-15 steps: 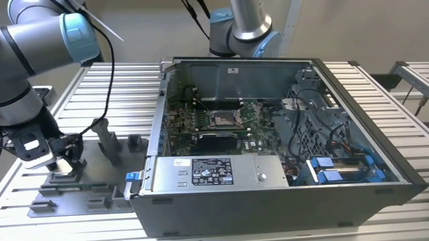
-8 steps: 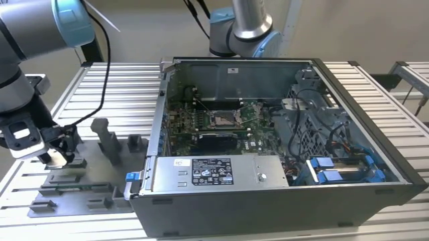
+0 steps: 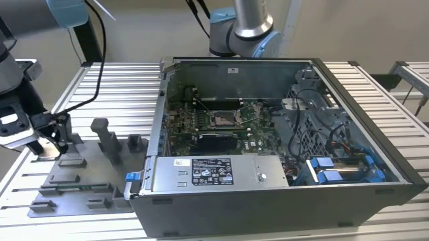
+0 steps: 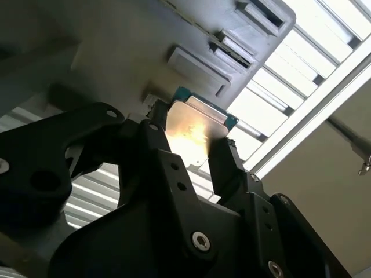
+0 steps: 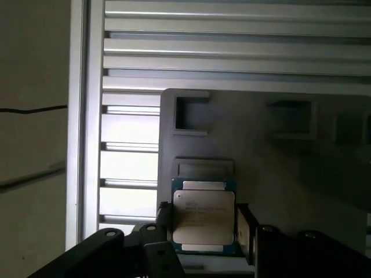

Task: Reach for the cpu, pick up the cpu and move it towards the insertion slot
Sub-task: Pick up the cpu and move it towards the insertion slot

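The cpu (image 5: 203, 217), a pale silvery square chip with a thin green rim, sits between my gripper's two black fingers (image 5: 246, 229) in both wrist views. My gripper (image 4: 191, 145) is shut on the cpu (image 4: 196, 128) by two opposite edges, just over the grey fixture plate (image 5: 261, 150). In the exterior view my gripper (image 3: 49, 142) hangs at the exterior view's far left, above that plate (image 3: 74, 181). The insertion slot (image 3: 223, 119), a silver-framed socket with a dark centre, lies on the green board inside the open computer case (image 3: 268, 201), well to the exterior view's right of my gripper.
Grey upright fixture blocks (image 3: 106, 138) stand on the plate between my gripper and the case wall (image 3: 159, 115). A silver power supply box (image 3: 214, 173) fills the case's near side, with cables and blue drive bays (image 3: 338, 168) at its right. A slatted aluminium table (image 3: 120, 85) carries everything.
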`<act>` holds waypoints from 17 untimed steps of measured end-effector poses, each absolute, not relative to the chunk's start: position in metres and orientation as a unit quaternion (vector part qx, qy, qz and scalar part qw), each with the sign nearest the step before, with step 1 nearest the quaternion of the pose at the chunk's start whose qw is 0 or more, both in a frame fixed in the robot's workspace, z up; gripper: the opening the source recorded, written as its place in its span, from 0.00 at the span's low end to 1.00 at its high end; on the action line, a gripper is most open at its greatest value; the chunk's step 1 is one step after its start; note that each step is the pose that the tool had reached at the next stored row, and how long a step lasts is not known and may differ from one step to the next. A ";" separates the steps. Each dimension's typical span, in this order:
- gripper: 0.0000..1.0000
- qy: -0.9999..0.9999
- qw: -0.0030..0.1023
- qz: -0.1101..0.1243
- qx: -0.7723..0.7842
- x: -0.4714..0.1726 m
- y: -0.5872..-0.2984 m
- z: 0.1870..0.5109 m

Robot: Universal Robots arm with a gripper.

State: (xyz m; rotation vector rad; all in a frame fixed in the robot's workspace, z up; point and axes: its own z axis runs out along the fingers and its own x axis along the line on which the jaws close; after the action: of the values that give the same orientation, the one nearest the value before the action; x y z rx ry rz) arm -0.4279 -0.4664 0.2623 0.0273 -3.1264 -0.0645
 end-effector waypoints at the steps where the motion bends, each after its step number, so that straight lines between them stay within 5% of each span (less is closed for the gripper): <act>1: 0.00 -1.000 0.007 -0.021 0.009 -0.428 -0.466 0.267; 17: 0.00 -1.000 0.012 -0.021 0.009 -0.428 -0.466 0.339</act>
State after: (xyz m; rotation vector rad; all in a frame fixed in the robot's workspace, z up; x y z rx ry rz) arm -0.4280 -0.4665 0.3393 0.0269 -3.1168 -0.0644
